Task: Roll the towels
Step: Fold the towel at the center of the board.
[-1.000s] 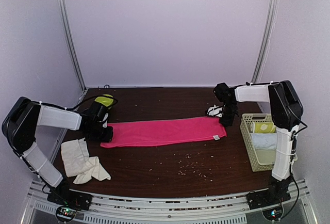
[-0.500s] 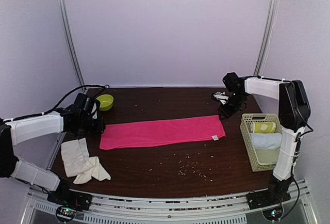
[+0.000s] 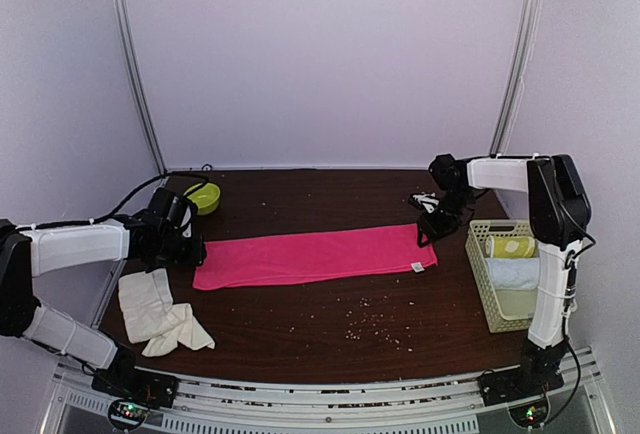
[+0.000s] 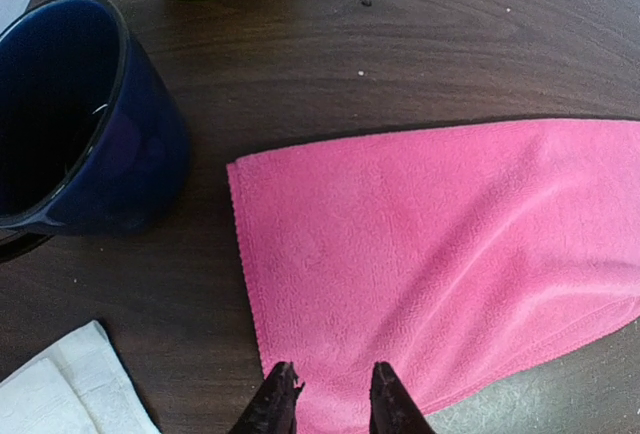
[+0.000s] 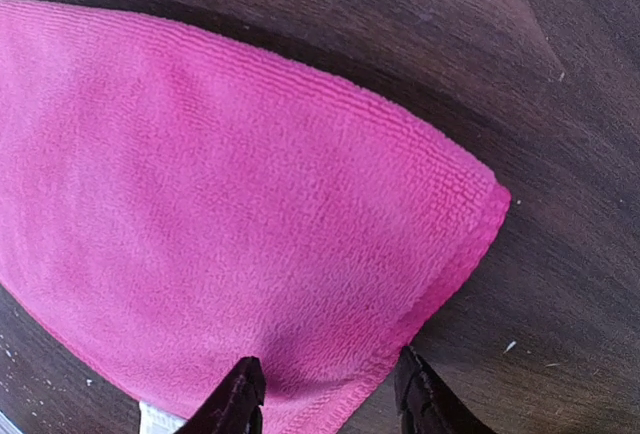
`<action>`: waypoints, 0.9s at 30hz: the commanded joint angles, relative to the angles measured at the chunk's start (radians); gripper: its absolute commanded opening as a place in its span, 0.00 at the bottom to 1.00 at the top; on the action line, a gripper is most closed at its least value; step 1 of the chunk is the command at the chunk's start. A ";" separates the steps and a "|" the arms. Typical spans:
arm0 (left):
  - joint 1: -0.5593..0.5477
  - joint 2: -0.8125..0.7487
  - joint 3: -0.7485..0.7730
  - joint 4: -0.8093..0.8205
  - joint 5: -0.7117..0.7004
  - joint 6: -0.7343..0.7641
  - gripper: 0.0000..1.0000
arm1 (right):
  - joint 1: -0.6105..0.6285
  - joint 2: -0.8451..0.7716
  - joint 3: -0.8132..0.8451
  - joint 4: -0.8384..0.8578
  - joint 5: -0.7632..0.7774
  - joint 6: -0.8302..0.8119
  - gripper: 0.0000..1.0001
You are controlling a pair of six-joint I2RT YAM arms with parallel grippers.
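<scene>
The bright pink towel [image 3: 315, 256] lies flat and stretched out across the middle of the table. My left gripper [image 3: 188, 250] hovers at its left end; in the left wrist view it is open [image 4: 332, 399] just above the pink cloth [image 4: 430, 254] with nothing between the fingers. My right gripper [image 3: 428, 232] is at the towel's far right corner; in the right wrist view it stands open [image 5: 328, 389] over that corner [image 5: 250, 204]. The cream towel [image 3: 160, 312] lies crumpled at the front left, and its edge [image 4: 50, 394] shows in the left wrist view.
A dark blue mug [image 4: 80, 124] and a yellow-green bowl [image 3: 203, 197] stand just left of the pink towel's end. A cream basket [image 3: 480, 266] at the right holds a yellow-green roll [image 3: 510, 247] and a white roll [image 3: 515, 272]. Crumbs dot the table's front [image 3: 365, 326].
The left gripper has let go of the pink towel's left end, opened and risen. The right gripper opened wider, lifted away and returned over the right corner.
</scene>
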 commanded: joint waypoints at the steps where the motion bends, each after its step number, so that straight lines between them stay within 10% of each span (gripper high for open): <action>1: 0.007 0.024 -0.005 0.039 -0.005 0.019 0.28 | -0.003 0.015 -0.032 0.025 0.049 0.026 0.47; 7: 0.007 0.027 -0.003 0.041 -0.015 0.022 0.27 | -0.003 0.044 -0.065 0.060 0.058 0.026 0.42; 15: 0.008 0.041 -0.010 0.041 -0.012 0.015 0.28 | -0.054 0.026 -0.045 0.146 -0.048 0.013 0.00; 27: 0.007 0.087 -0.011 0.045 0.024 0.012 0.28 | -0.173 -0.054 0.183 0.099 -0.105 0.025 0.00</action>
